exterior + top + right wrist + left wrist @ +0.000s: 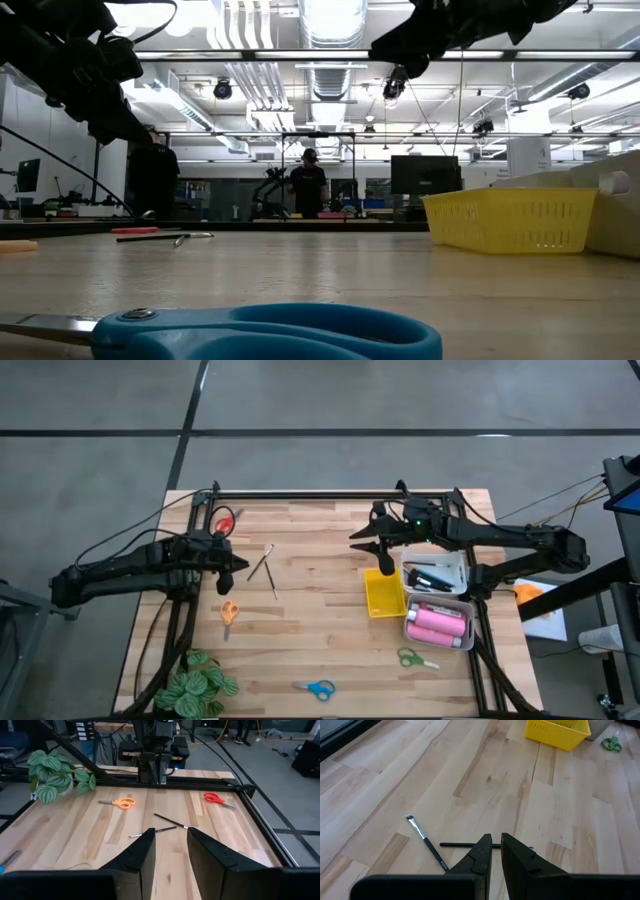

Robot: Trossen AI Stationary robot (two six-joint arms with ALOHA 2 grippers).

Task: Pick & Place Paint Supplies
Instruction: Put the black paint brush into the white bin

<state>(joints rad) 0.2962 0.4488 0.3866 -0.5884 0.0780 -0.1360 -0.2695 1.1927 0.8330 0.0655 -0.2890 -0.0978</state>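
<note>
The left gripper (240, 567) hangs left of centre in the high view, fingers nearly closed and empty, beside two thin brushes (265, 568) lying on the table (320, 630). The right gripper (362, 540) hangs above the yellow tray (384, 600), fingers apart, holding nothing.

On the pale wooden table (320, 620), the left gripper (240, 568) hovers beside two thin brushes (266, 567) — red scissors (222, 520) behind, orange scissors (229, 613) in front. The right gripper (386, 565) hangs over the yellow plastic tray (385, 597), beside pink white-capped bottles (440, 623) in a grey tray (408, 622).
</note>
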